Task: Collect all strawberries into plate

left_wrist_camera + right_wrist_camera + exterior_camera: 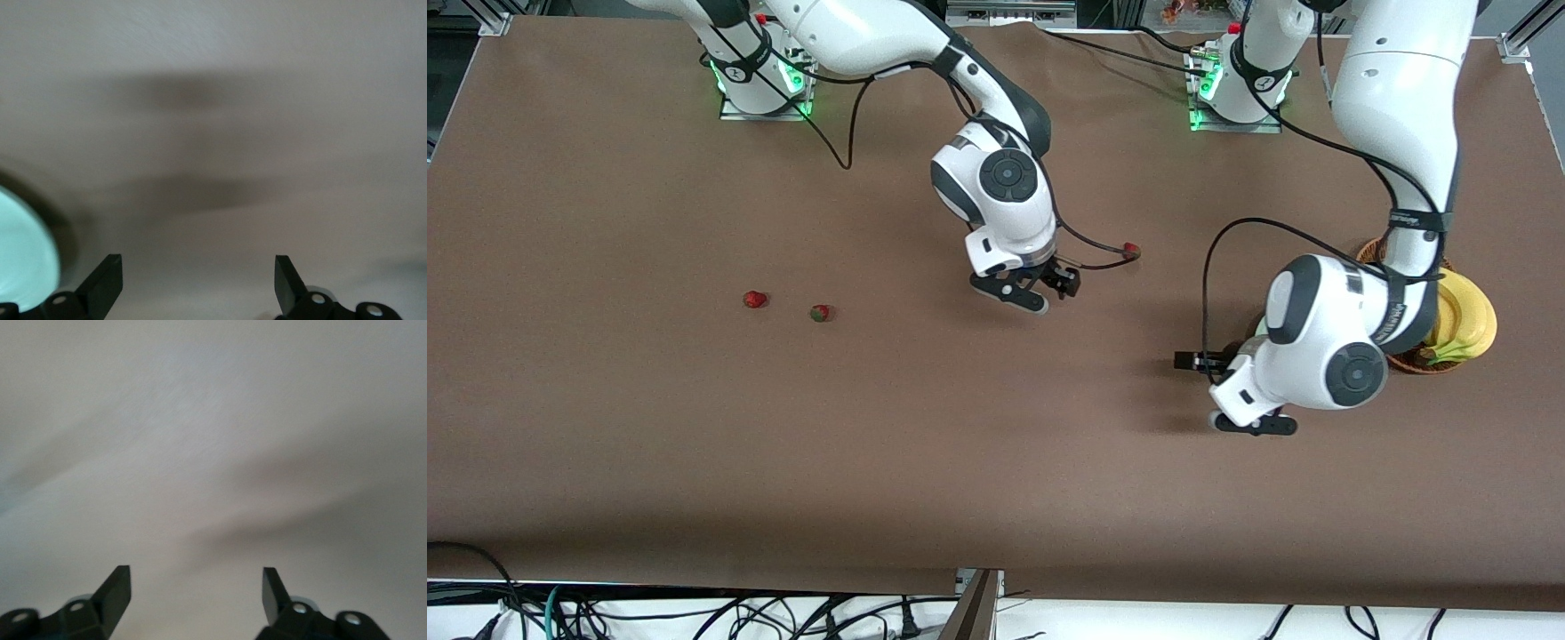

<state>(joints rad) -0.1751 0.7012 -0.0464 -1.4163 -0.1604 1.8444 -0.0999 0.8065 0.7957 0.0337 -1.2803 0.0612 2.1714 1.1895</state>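
Observation:
Two strawberries (755, 300) (821, 313) lie close together on the brown table toward the right arm's end. A third small red berry (1131, 251) lies near the middle, beside a cable loop. My right gripper (1060, 283) (195, 593) hangs open over bare table between that berry and the pair, holding nothing. My left gripper (1197, 361) (199, 280) is open and empty, low over bare table beside the plate. Only an edge of the mint-green plate (20, 257) (1261, 327) shows; the left arm covers most of it.
A brown wicker basket (1414, 363) with yellow bananas (1465, 320) stands beside the plate at the left arm's end, partly under that arm. Black cables hang from both wrists. Arm bases (760, 84) (1240, 93) stand along the table edge farthest from the front camera.

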